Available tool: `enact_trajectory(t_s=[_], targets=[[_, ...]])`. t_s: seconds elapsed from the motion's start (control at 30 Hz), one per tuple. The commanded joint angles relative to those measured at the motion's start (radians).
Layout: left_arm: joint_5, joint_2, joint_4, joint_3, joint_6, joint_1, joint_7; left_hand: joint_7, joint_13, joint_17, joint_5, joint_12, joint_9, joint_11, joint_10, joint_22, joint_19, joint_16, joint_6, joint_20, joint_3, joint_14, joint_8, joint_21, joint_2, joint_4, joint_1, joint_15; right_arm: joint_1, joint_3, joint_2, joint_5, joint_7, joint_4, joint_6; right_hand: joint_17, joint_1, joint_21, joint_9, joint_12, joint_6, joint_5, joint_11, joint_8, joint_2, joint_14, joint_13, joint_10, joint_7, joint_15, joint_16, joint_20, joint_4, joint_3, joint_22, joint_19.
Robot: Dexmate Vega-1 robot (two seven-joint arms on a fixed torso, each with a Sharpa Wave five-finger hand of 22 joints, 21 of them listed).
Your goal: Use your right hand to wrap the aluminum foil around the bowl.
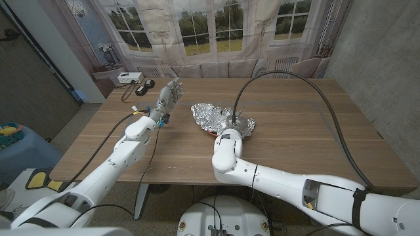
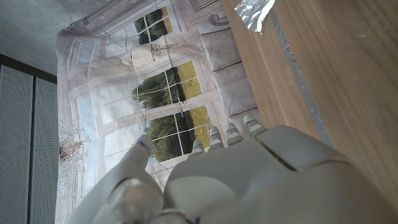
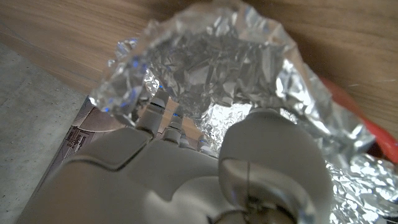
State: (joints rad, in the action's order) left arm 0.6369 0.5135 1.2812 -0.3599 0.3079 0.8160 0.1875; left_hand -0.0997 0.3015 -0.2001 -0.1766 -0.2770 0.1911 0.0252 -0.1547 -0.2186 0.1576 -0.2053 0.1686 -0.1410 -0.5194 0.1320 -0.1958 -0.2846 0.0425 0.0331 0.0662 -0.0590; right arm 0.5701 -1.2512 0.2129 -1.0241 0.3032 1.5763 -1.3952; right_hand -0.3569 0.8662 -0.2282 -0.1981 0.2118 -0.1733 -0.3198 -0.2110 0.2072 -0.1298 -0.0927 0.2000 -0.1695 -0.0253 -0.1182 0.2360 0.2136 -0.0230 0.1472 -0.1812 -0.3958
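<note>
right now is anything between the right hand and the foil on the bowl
Nothing visible stands between them. The right hand is already at the foil, its fingers reaching under the crumpled sheet. The foil lies over the bowl, whose red rim peeks out. The left hand is off to the side, apart.

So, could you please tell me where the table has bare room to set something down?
The wooden table is bare right of the crumpled aluminum foil, and along the near edge left of the right arm. It is crowded mid-table, where the right hand works the foil, and by the raised left hand.
</note>
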Motion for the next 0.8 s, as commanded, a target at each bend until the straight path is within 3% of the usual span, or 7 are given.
enact_trajectory(t_s=[0.03, 0.17, 0.23, 0.37, 0.47, 0.6, 0.8], targets=[[-0.001, 0.001, 0.003, 0.001, 0.002, 0.002, 0.002, -0.001, 0.004, -0.003, -0.004, 0.001, 0.0, -0.003, -0.008, -0.003, 0.007, 0.001, -0.001, -0.004, -0.002, 0.009, -0.003, 0.001, -0.01, -0.008, 0.003, 0.001, 0.037, 0.022, 0.021, 0.049, -0.17, 0.077, -0.001, 0.007, -0.019, 0.017, -0.001, 0.005, -0.277, 0.023, -0.004, 0.002, -0.005, 0.025, 0.001, -0.163, 0.005, -0.021, -0.016, 0.004, 0.012, 0.003, 0.0, 0.027], [-0.001, 0.001, 0.0, 0.001, 0.003, 0.001, 0.003, -0.001, 0.004, -0.003, -0.004, 0.001, 0.0, -0.003, -0.007, -0.002, 0.007, 0.001, -0.001, -0.004, -0.002, 0.01, -0.003, 0.001, -0.011, -0.009, 0.004, 0.0, 0.037, 0.03, 0.026, 0.082, -0.191, 0.089, -0.001, 0.014, -0.039, 0.025, -0.001, 0.003, -0.276, 0.035, -0.005, 0.001, -0.001, 0.034, 0.0, -0.162, 0.009, -0.028, -0.022, 0.004, 0.021, 0.009, 0.0, 0.043], [0.001, 0.001, -0.002, 0.002, 0.002, 0.0, 0.005, -0.002, 0.004, -0.003, -0.004, 0.001, 0.0, -0.003, -0.007, -0.002, 0.007, 0.0, -0.001, -0.004, -0.002, 0.009, -0.003, 0.001, -0.011, -0.009, 0.004, 0.001, 0.04, 0.035, 0.027, 0.121, -0.248, 0.094, -0.001, 0.018, -0.065, 0.028, -0.001, 0.004, -0.263, 0.044, 0.012, 0.004, -0.009, 0.035, 0.0, -0.151, 0.024, -0.015, -0.023, 0.003, 0.037, 0.013, 0.0, 0.051], [0.002, 0.001, -0.007, 0.001, 0.003, -0.003, 0.009, -0.001, 0.004, -0.003, -0.004, 0.001, 0.0, -0.004, -0.008, -0.002, 0.007, 0.0, -0.001, -0.004, -0.002, 0.009, -0.003, 0.001, -0.011, -0.01, 0.004, 0.001, 0.091, 0.094, 0.038, 0.211, -0.415, 0.134, 0.058, 0.024, -0.086, 0.022, 0.0, 0.019, -0.202, 0.052, 0.049, 0.019, -0.058, -0.003, 0.0, -0.093, 0.04, 0.022, -0.007, -0.001, 0.061, -0.016, -0.001, 0.038], [0.002, 0.0, -0.009, 0.001, 0.006, -0.006, 0.012, -0.002, 0.004, -0.003, -0.004, 0.001, 0.0, -0.002, -0.008, -0.002, 0.007, 0.0, 0.0, -0.004, -0.002, 0.009, -0.003, 0.001, -0.011, -0.011, 0.005, 0.001, 0.129, 0.14, 0.047, 0.267, -0.538, 0.158, 0.119, 0.035, -0.088, 0.012, 0.002, 0.038, -0.115, 0.063, 0.089, 0.038, -0.065, -0.045, -0.001, -0.008, 0.058, 0.048, 0.006, -0.003, 0.077, -0.063, -0.001, 0.003], [0.002, 0.0, -0.009, 0.002, 0.007, -0.007, 0.01, -0.002, 0.004, -0.003, -0.004, 0.001, 0.0, -0.002, -0.008, -0.002, 0.007, 0.0, 0.001, -0.004, -0.002, 0.009, -0.003, 0.001, -0.011, -0.011, 0.005, 0.001, 0.173, 0.198, 0.071, 0.339, -0.668, 0.193, 0.212, 0.048, -0.118, 0.008, 0.004, 0.055, -0.041, 0.087, 0.1, 0.05, -0.042, -0.087, -0.002, 0.08, 0.06, 0.047, 0.014, -0.002, 0.094, -0.072, 0.0, -0.024], [0.003, -0.002, -0.011, 0.003, 0.008, -0.008, 0.011, -0.002, 0.004, -0.003, -0.004, 0.002, 0.0, -0.002, -0.007, -0.002, 0.007, 0.0, 0.001, -0.004, -0.002, 0.01, -0.003, 0.001, -0.011, -0.013, 0.006, 0.002, 0.169, 0.218, 0.119, 0.437, -0.699, 0.238, 0.269, 0.059, -0.132, 0.007, 0.006, 0.056, -0.003, 0.103, 0.086, 0.055, -0.022, -0.103, -0.003, 0.11, 0.053, 0.035, 0.013, -0.001, 0.095, -0.068, 0.0, -0.038]])
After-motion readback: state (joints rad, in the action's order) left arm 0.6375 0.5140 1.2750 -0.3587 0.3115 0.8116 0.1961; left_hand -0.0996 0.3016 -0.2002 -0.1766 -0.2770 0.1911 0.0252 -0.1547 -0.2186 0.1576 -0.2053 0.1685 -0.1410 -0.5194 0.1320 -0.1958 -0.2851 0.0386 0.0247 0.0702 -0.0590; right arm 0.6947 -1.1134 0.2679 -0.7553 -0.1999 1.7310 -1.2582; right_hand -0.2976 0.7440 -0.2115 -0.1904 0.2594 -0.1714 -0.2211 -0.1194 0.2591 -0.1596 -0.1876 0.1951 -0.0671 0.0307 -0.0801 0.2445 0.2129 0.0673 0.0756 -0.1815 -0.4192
